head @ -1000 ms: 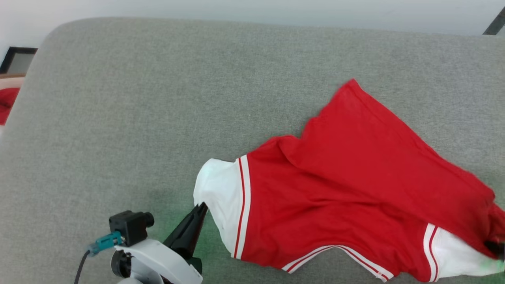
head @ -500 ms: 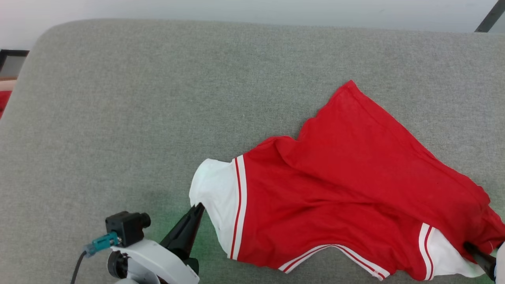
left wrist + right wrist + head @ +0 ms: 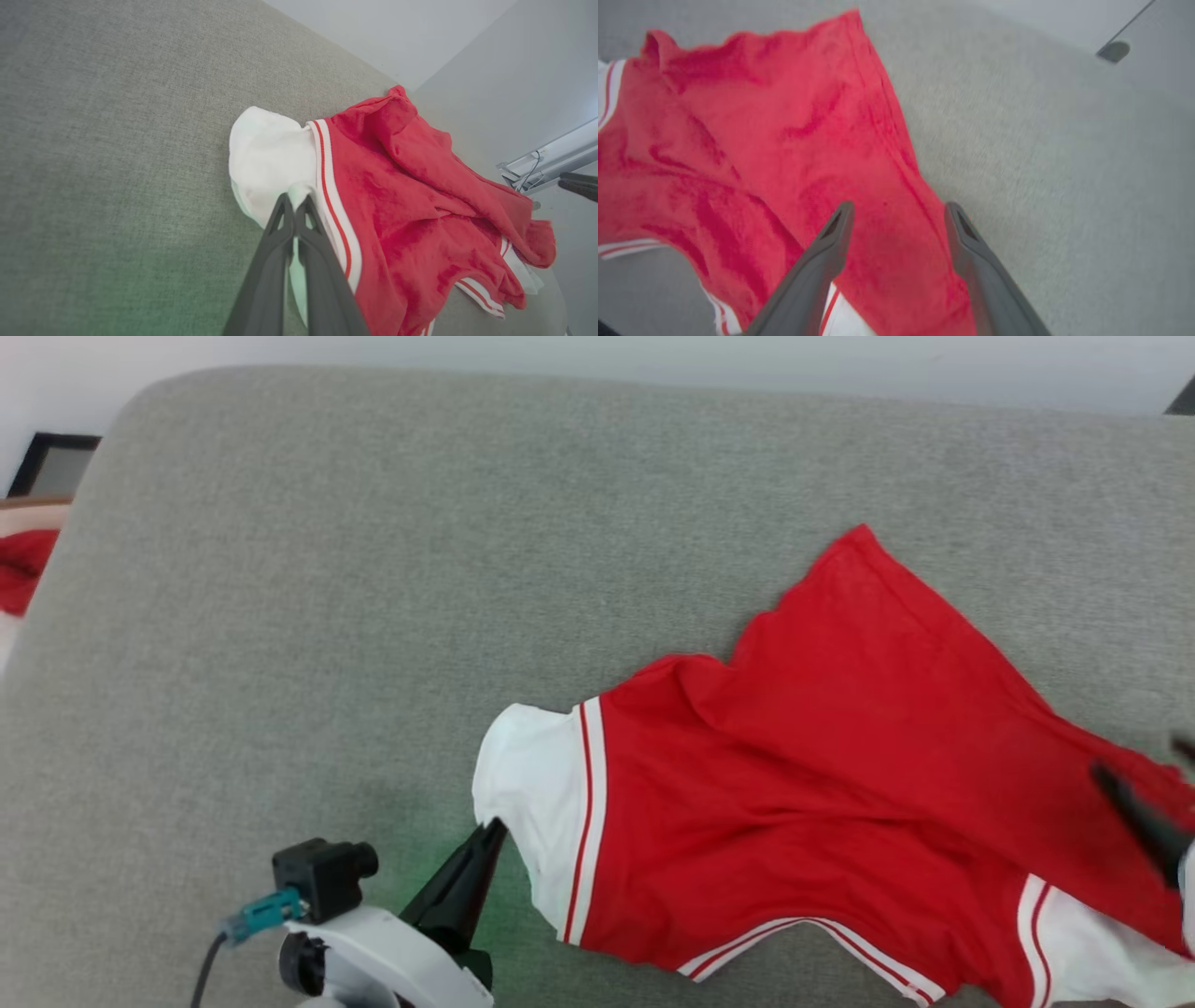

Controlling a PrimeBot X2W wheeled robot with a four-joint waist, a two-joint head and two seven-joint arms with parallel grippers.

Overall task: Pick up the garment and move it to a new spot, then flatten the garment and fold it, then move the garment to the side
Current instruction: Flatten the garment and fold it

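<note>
- A grey fabric-covered worktop (image 3: 373,616) with a rounded far-left corner carried the work; a pale wall stood behind it.
- Off its left edge, well apart from everything else, lay a small red cloth (image 3: 21,581) and a dark frame (image 3: 51,467).
- Nothing lay on the worktop between the two arms except the garment (image 3: 794,784) itself.
- The garment lay rumpled on the right half of the worktop, plain red side up, with no lettering to be seen.
- The left fingers (image 3: 294,205) were clenched on the near edge of its white left sleeve (image 3: 532,784), a strip of white cloth pinched between them.
- The right fingers (image 3: 838,228) stood spread apart above the red body near the garment's right edge, grasping nothing; whether the tips touched the cloth could not be told.
- The striped neckline (image 3: 803,929) faced the robot at the near edge, and one red hem corner (image 3: 859,537) pointed away and to the right.
- Its long axis ran sleeve to sleeve, from the left sleeve at mid-worktop slanting towards the near right, where the other white sleeve (image 3: 1102,943) lay.
</note>
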